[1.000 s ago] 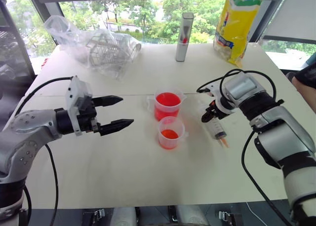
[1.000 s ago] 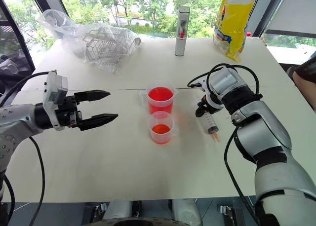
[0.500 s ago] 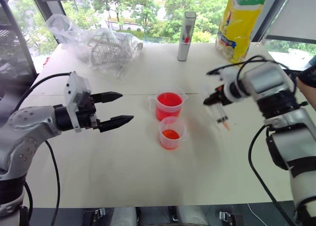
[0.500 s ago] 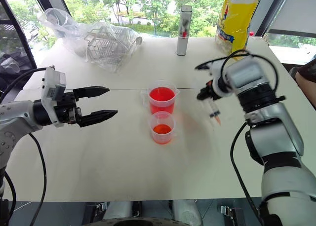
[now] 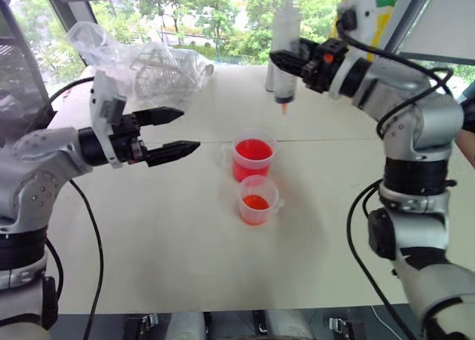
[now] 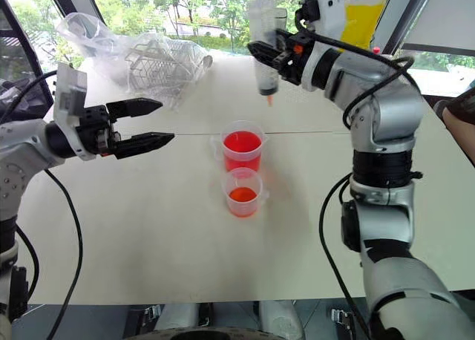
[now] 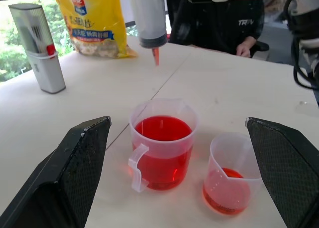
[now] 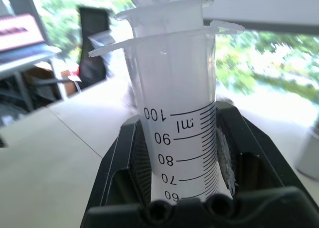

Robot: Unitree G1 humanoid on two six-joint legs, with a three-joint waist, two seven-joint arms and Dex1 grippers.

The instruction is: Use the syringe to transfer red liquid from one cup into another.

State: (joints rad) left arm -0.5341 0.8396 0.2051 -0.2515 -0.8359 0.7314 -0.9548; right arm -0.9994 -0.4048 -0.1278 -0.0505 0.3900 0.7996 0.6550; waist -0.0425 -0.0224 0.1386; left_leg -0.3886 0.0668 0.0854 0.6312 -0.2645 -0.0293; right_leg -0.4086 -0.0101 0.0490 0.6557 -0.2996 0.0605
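Head views. The right gripper (image 5: pixel 291 61) is clamped around the barrel of the syringe (image 5: pixel 286 39), holding it high above the table (image 5: pixel 185 258). The syringe's long axis stands near upright: orange tip down, white plunger up. Judged purpose: a tip-down carry readies it for dipping into liquid. The handled measuring cup (image 5: pixel 253 157) with red liquid (image 5: pixel 253 149) sits below the tip and somewhat nearer the robot; the smaller cup (image 5: pixel 257 199), with a shallow orange-red layer, stands just beside it, nearer still. The left gripper (image 5: pixel 172 131) hovers with fingers spread and nothing between them, pointing toward the cups from their left, apart from them; probably staged to steady a cup.

Left wrist view. Both cups lie ahead between the left gripper's parted fingers (image 7: pixel 79 163), untouched. The syringe tip hangs above and beyond the measuring cup, not yet over its mouth. A grey upright tube (image 7: pixel 39 48) and a yellow bag (image 7: pixel 92 20) stand further off.

Right wrist view. The barrel sits pinched between the right gripper's pads, scale marks facing the camera, the flange above the grip. The barrel looks empty, so drawing is judged not yet begun.
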